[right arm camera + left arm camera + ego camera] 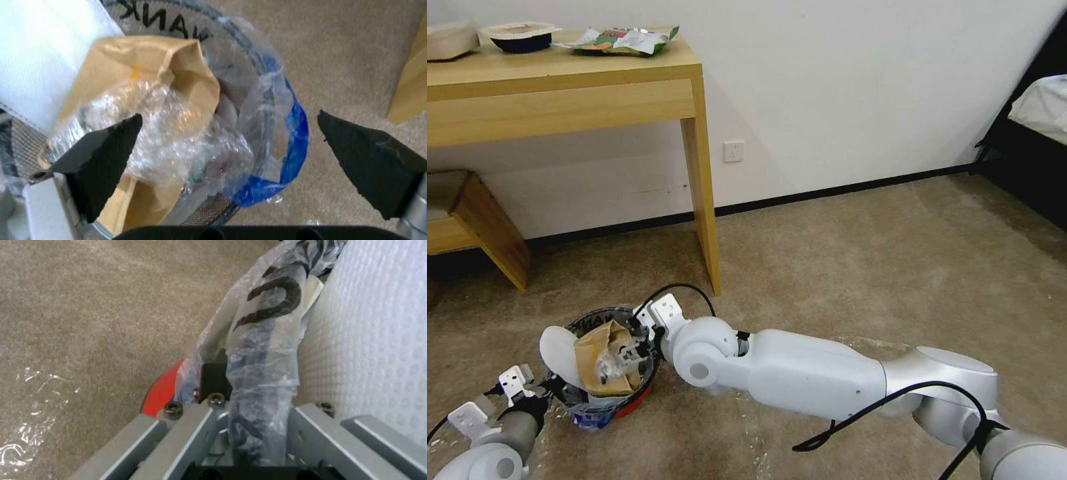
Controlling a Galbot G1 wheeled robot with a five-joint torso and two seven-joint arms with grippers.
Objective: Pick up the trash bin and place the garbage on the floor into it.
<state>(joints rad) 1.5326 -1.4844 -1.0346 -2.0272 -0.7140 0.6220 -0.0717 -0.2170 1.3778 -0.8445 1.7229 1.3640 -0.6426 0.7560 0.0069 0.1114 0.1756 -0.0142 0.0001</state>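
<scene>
Bin steadied at the rim while scrap goes in

Left gripper [547, 387] is clamped on the near rim of the bin [627, 405], likely to hold it upright; right gripper [229, 146], jaws apart, hangs over its mouth above clear plastic [164, 133]; bin opens upward on carpet, near side of the desk leg [706, 200], white sole [560, 353] standing on end
</scene>
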